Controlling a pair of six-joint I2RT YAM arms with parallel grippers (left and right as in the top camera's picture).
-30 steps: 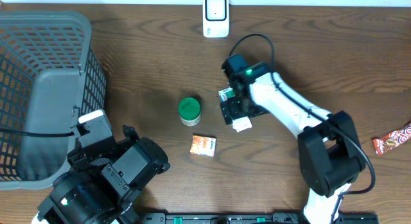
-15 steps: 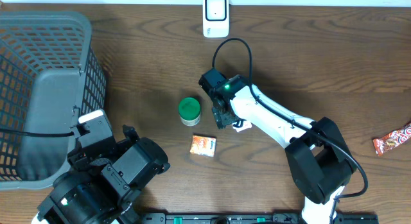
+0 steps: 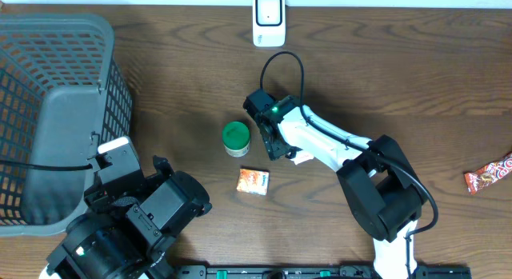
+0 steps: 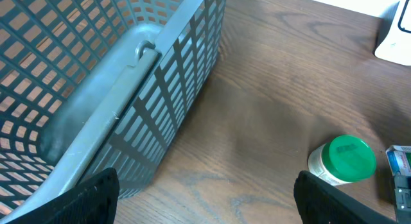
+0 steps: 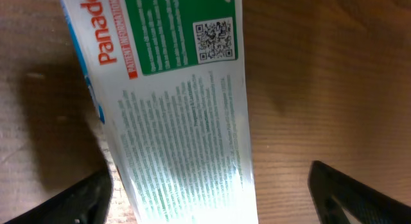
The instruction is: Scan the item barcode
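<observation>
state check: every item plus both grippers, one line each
right gripper: open, straddling the Panadol box, not clamped
Panadol box: flat on the table, print up
left gripper: open, empty
green-lidded jar: upright, lid on
orange sachet: flat on the table
basket: handle folded down
scanner: standing at far edge, nothing presented
red wrapper: lying at right edge

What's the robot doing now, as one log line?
right end effector: open over Panadol box | box on table | left end effector: open beside basket | scan: not done
</observation>
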